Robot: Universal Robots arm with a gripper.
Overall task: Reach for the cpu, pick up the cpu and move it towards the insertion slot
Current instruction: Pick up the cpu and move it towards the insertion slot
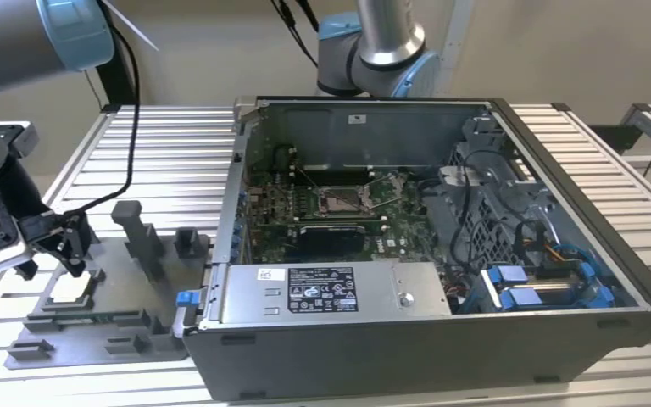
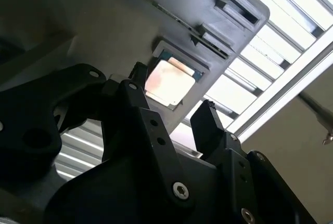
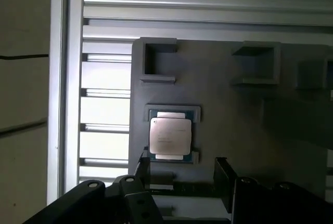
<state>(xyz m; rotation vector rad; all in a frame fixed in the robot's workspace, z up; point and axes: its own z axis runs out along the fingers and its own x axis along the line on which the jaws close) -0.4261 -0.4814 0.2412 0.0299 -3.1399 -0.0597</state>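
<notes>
Hanging just above the cpu [image 3: 170, 136], the gripper [image 3: 182, 164] has its fingers [image 3: 222, 177] wide apart and holds nothing. The cpu lies flat in a grey holder [image 3: 234, 115] on the table [image 1: 156, 153]. It looks light, stiff and easy to hurt, so hold its side edges.

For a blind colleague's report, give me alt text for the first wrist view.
The cpu, a pale square chip, lies in its recess on a grey fixture plate, with the open, empty gripper close by. The plate rests on a slatted metal table.
</notes>
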